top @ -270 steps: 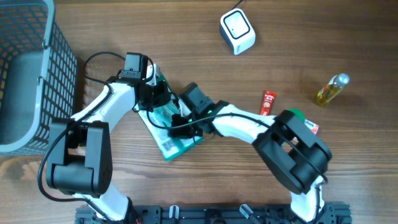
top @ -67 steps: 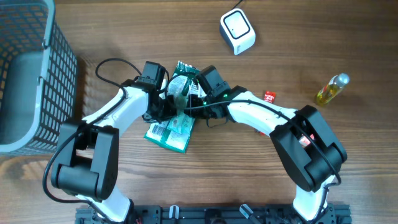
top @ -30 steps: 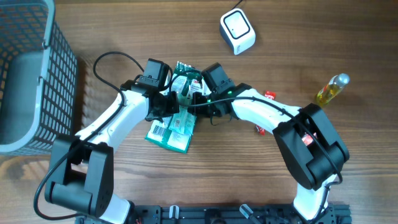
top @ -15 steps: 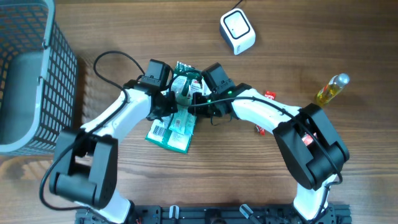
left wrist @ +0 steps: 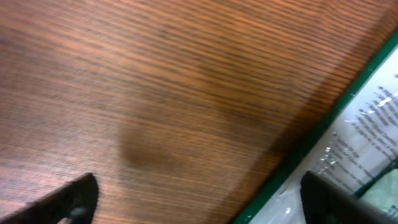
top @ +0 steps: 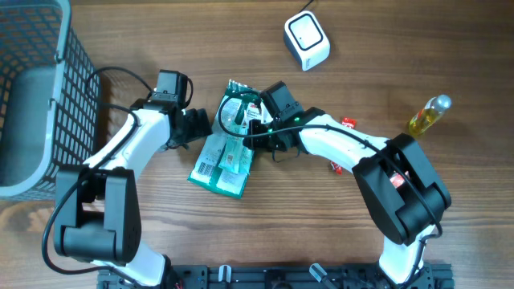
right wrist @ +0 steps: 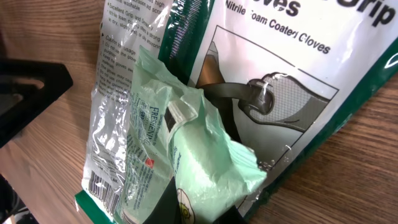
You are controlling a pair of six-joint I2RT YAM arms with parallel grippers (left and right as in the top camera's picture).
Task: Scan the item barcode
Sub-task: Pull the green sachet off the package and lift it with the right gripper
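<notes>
Grey mesh of the basket (top: 80, 80) fills the far left. Next along, the left claw (top: 199, 127) stands wide open just beside the glove packet (top: 221, 164), touching nothing that I can see. The packet lies mostly on the wooden surface (top: 450, 225), a small pale green pouch on top of it pinched tight in the right claw (top: 245, 122). Further right and well apart sits the white scanner (top: 307, 40), then a red sachet (top: 347, 123) and a small oil bottle (top: 428, 115). I'd judge the pouch is being readied for presenting. The right arm next needs to lift and turn the pouch so the barcode (top: 206, 169) faces the scanner. Only the right wrist view shows the grip on a pale green pouch; the left wrist view shows bare wood between spread fingers (left wrist: 71, 198).
</notes>
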